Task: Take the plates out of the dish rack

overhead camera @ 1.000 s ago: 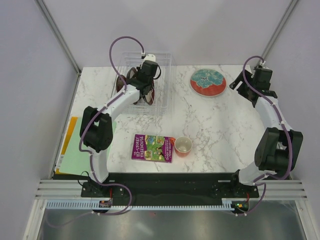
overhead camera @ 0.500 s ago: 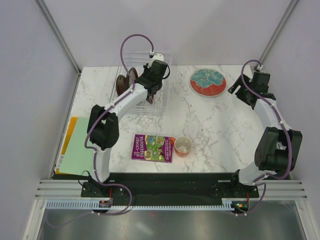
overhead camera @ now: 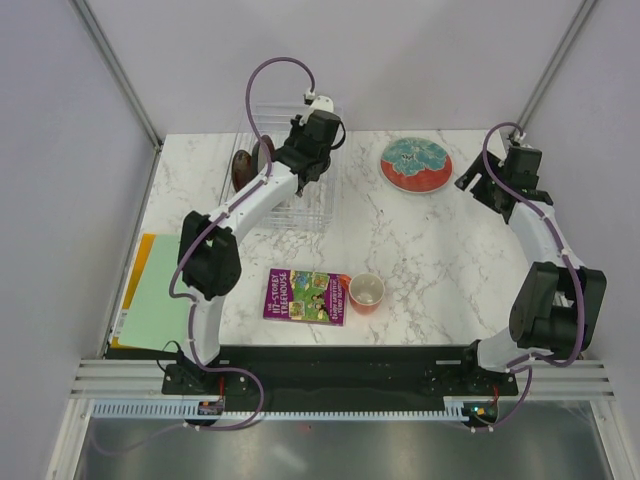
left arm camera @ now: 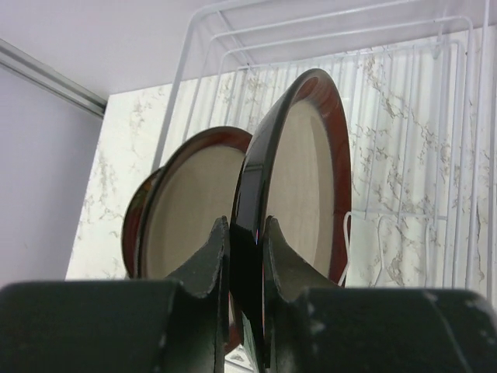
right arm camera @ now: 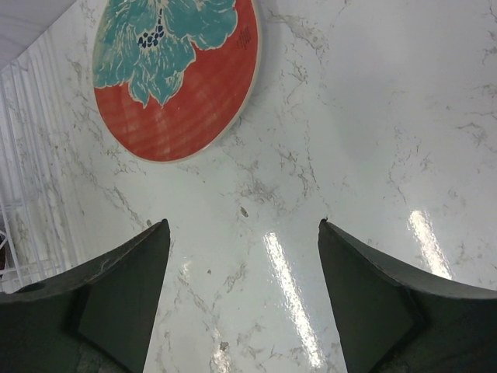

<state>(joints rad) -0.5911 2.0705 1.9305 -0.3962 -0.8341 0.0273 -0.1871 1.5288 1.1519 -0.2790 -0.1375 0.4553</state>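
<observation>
Pinch of the left gripper [left arm camera: 247, 249] tight on the rim of the cream-centred, dark-red-rimmed round plate [left arm camera: 307, 171], raised over the clear plastic ribbed dish rack [overhead camera: 325, 200] within the last second (probably lifting out), other dark-red plates [left arm camera: 194, 202] still slotted, right gripper [right arm camera: 241, 225] gaping wide near the teal-patterned round plate [right arm camera: 175, 78] on the white marble table [overhead camera: 430, 260].

Plates: four in total, comprising one teal-patterned plate [overhead camera: 415, 164] on the bench [overhead camera: 450, 250] and three upright in the rack: a cream-centred plate [left arm camera: 307, 179], a second plate [left arm camera: 194, 202], a third plate [left arm camera: 133, 225].
Dish rack [overhead camera: 318, 210]: one.
Cup [overhead camera: 366, 292]: one.
Book [overhead camera: 306, 296]: one.
Paper sheets: two, a green sheet [overhead camera: 165, 295] and an orange sheet [overhead camera: 138, 262].
</observation>
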